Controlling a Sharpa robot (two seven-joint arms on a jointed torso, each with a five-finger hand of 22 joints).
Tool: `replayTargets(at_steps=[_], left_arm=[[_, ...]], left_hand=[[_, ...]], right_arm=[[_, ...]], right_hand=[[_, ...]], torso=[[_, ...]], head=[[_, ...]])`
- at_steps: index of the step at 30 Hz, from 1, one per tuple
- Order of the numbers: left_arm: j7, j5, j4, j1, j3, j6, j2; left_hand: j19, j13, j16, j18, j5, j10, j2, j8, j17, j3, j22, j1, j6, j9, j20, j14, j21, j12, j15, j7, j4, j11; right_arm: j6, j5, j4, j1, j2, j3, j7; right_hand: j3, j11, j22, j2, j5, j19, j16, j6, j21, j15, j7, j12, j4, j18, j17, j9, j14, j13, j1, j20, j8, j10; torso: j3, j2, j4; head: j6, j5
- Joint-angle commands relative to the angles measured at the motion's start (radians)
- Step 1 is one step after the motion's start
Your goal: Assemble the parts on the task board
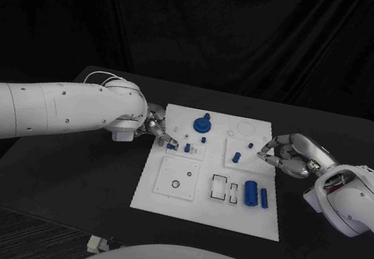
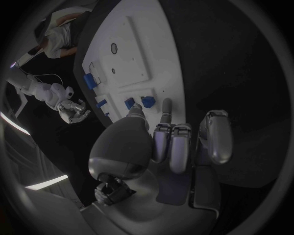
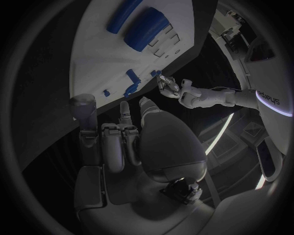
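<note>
I see a flat white task board (image 1: 208, 210), a smooth rectangular plate, lying in the middle of the matte black desk (image 1: 72, 178). Small glossy blue parts sit on it: a round knob-like part (image 1: 202, 125) stands near the far edge, 2 long cylinders (image 1: 251, 193) lie side by side toward the near right, and a short peg (image 1: 237, 157) stands upright right of centre. My left hand (image 1: 156, 128), silver and metallic on a smooth white arm, reaches to the board's left edge, its fingertips (image 2: 165, 105) close beside 2 small blue blocks (image 2: 139, 102); I cannot tell whether it touches or grips either one. My right hand (image 1: 288, 153) hangs at the board's right edge with its fingers curled inward, and I cannot make out anything between them. The board's raised square panels and small rectangular slots (image 1: 225, 188) show as faint outlines, their depth hard to judge.
</note>
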Motion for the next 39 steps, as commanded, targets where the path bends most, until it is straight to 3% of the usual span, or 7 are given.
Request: replayTargets(at_steps=[1, 14, 28, 39], left_arm=[[0.031, 0.028, 0.004, -0.005, 0.0, 0.017, 0.0], [0.046, 0.031, -0.013, -0.019, 0.0, 0.01, 0.004], [0.055, 0.036, -0.034, -0.036, 0.0, 0.001, 0.018], [0.062, 0.063, -0.041, -0.042, 0.0, 0.005, 0.028]], left_hand=[[-0.008, 0.202, -0.005, 0.016, 0.017, 0.033, 0.002, -0.008, 0.253, -0.004, 0.181, 0.017, -0.003, -0.015, 0.003, 0.098, -0.007, -0.007, 0.009, 0.005, -0.001, 0.009], [-0.01, 0.199, -0.008, 0.016, 0.087, 0.029, 0.013, -0.022, 0.249, 0.004, 0.181, 0.065, -0.006, -0.073, 0.008, 0.096, -0.007, -0.01, 0.013, 0.009, -0.001, 0.013], [-0.01, 0.197, -0.01, 0.016, 0.102, 0.027, 0.033, -0.022, 0.248, 0.026, 0.181, 0.114, 0.003, -0.109, 0.008, 0.094, -0.007, -0.011, 0.012, 0.007, -0.002, 0.011], [-0.009, 0.197, -0.009, 0.016, 0.099, 0.027, 0.028, -0.018, 0.248, 0.043, 0.181, 0.167, 0.013, -0.137, 0.007, 0.095, -0.005, -0.009, 0.011, 0.005, -0.007, 0.009]], right_arm=[[0.004, -0.002, 0.001, -0.003, 0.0, 0.001, -0.017], [0.007, -0.002, 0.0, -0.003, 0.0, 0.001, -0.018], [0.01, -0.002, 0.002, -0.003, -0.002, 0.001, -0.021], [0.012, -0.002, 0.003, -0.003, -0.002, 0.001, -0.025]], right_hand=[[0.005, -0.002, 0.087, 0.0, 0.002, -0.004, 0.003, -0.005, -0.004, -0.003, -0.002, 0.004, 0.001, 0.021, 0.263, 0.001, 0.106, 0.263, 0.013, -0.002, 0.005, 0.102], [0.006, -0.002, 0.087, 0.001, 0.003, -0.004, 0.003, -0.005, -0.004, -0.003, -0.001, 0.004, 0.001, 0.021, 0.263, 0.0, 0.106, 0.263, 0.013, -0.002, 0.005, 0.102], [0.01, -0.002, 0.087, 0.004, 0.004, -0.003, 0.003, -0.005, -0.005, -0.003, -0.002, 0.004, 0.0, 0.021, 0.263, 0.001, 0.106, 0.263, 0.018, -0.002, 0.006, 0.102], [0.013, -0.002, 0.087, 0.006, 0.004, -0.003, 0.003, -0.005, -0.005, -0.004, -0.003, 0.004, -0.003, 0.021, 0.263, 0.001, 0.106, 0.263, 0.023, -0.002, 0.007, 0.102]], torso=[[0.0003, -0.001, -0.0002], [0.0003, 0.0, 0.0], [0.0003, -0.001, -0.0007], [0.0005, 0.0, -0.0002]], head=[[0.0, 0.001], [0.0, 0.0], [0.0, -0.001], [0.0, -0.001]])
